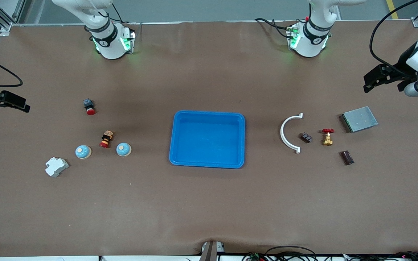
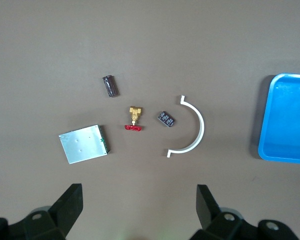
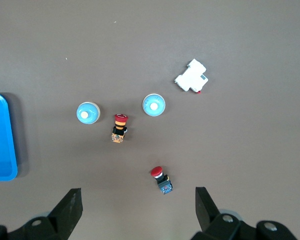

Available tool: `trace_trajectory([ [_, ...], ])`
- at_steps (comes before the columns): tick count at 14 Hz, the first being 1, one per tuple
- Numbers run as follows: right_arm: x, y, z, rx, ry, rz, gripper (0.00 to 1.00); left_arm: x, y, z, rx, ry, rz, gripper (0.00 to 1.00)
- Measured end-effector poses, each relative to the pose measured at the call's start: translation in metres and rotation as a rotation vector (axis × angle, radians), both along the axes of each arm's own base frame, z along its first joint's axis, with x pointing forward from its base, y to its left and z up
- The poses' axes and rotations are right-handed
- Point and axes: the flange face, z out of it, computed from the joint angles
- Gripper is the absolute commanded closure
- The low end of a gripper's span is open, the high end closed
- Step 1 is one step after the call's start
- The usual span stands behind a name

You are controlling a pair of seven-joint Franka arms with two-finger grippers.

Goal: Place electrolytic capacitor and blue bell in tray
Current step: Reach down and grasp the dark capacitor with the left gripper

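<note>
At the middle of the bench (image 1: 209, 203) lies the tray (image 1: 207, 139), bright blue, with nothing in it. Toward the left arm's end sits the electrolytic capacitor (image 1: 347, 157), a dark cylinder on its side, nearer the front camera than the brass valve (image 1: 327, 137) with its red handwheel. Beside the valve, toward the tray, is a small dark component (image 1: 306, 137), then a white half-ring clip (image 1: 290, 133) with its open side facing that component. A grey metal box (image 1: 359, 119) lies closer to the bench's end edge than the valve, farther from the front camera.

Toward the right arm's end two blue bells rest on the bench: one blue bell (image 1: 123, 149) closer to the tray, a second blue bell (image 1: 83, 152) closer to the end edge, with a red-capped push button (image 1: 106, 139) between them. Another red push button (image 1: 89, 107) lies farther from the front camera, and a white circuit breaker (image 1: 56, 166) sits nearest the corner.

Left tool (image 2: 139, 202) hangs high over the bench top, farther from the front camera than the grey box, fingers spread wide, holding nothing. Right tool (image 3: 138, 205) hangs high over the bench top, farther from the front camera than the bells, likewise spread and empty.
</note>
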Motion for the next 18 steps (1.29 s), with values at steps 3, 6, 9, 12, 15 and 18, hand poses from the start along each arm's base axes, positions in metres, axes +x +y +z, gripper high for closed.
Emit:
trace_trajectory([
  [3, 0.0, 0.0, 0.0, 0.0, 0.0, 0.0, 0.0, 0.0, 0.0, 0.0, 0.0, 0.0, -0.001, 0.0],
  [6, 0.0, 0.0, 0.0, 0.0, 0.001, 0.0, 0.0, 0.001, 0.004, -0.002, 0.0, 0.003, 0.006, 0.0],
  [9, 0.0, 0.0, 0.0, 0.0, 0.001, 0.0, 0.0, 0.015, 0.017, -0.021, 0.0, 0.027, 0.03, 0.0],
  [12, 0.0, 0.0, 0.0, 0.0, 0.001, -0.001, 0.0, 0.04, 0.027, -0.063, 0.016, 0.071, 0.045, 0.0],
  [15, 0.0, 0.0, 0.0, 0.0, 0.001, 0.0, 0.0, 0.067, 0.032, -0.113, 0.054, 0.104, 0.056, 0.0],
  [18, 0.0, 0.0, 0.0, 0.0, 0.001, 0.0, 0.0, 0.092, 0.066, -0.16, 0.054, 0.087, 0.114, 0.0],
])
